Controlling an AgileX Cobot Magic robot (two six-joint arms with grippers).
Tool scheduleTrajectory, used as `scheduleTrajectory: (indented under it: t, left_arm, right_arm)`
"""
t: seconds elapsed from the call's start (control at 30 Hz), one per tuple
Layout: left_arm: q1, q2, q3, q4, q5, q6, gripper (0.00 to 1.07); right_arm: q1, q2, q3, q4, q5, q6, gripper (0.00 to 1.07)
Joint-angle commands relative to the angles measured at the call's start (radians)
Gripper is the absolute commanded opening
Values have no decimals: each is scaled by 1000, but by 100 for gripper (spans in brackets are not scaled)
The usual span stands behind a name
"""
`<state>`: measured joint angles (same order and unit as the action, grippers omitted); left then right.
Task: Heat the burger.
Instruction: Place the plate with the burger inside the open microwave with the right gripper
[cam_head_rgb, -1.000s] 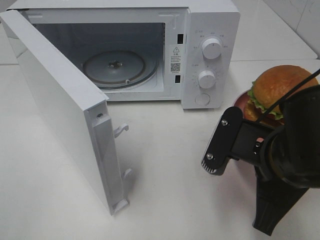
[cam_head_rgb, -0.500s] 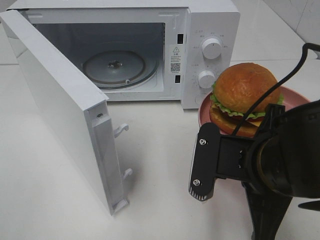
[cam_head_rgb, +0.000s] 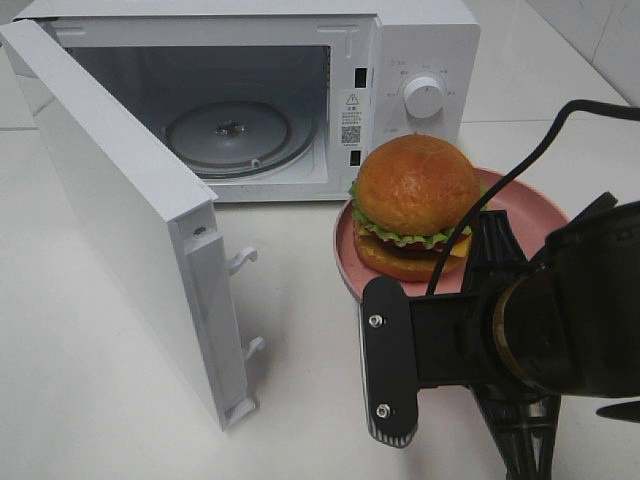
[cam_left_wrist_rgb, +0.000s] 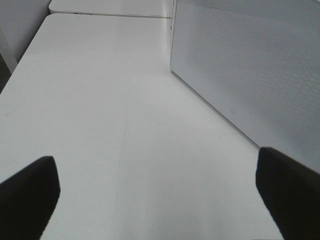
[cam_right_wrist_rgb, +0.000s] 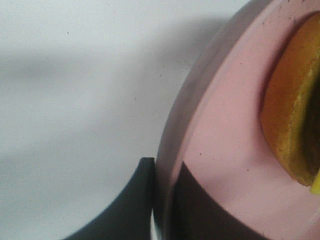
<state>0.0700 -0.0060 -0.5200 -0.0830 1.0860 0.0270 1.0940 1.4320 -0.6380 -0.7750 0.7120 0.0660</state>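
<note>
Holding shallow round pink plate (cam_head_rgb: 525, 200), tall golden-bun burger (cam_head_rgb: 417, 200) aboard, rim pinched in right gripper (cam_right_wrist_rgb: 165, 200), at four o'clock of open white microwave (cam_head_rgb: 420, 40), likely needing level insertion onto round glass turntable (cam_head_rgb: 228, 135), with left gripper (cam_left_wrist_rgb: 157, 195) spread empty.

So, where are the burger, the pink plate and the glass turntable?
burger (cam_head_rgb: 418, 185): high outside view, on the top bun.
pink plate (cam_head_rgb: 535, 205): high outside view, bare right side.
glass turntable (cam_head_rgb: 228, 137): high outside view, near its centre hub.
</note>
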Motion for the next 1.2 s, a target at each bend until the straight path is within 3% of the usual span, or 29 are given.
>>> scheduleTrajectory:
  t: [0.03,0.5,0.73,1.0,1.2]
  left_arm:
    - [-1,-17,4,-5,-13,0,100]
    - [-1,-17,4,-5,-13,0,100]
    - [-1,-17,4,-5,-13,0,100]
    - [-1,-17,4,-5,-13,0,100]
    - [-1,-17,4,-5,-13,0,100]
  right_arm:
    - [5,-11,0,-53,-19,-66,0]
    - [0,-10,0,-48,-137,-178,0]
    - [-125,-10,0,-13,-227,-392,0]
    - [-194,-10,0,36,-301,-559,0]
    - [-254,-10,0,174,-388,-770,0]
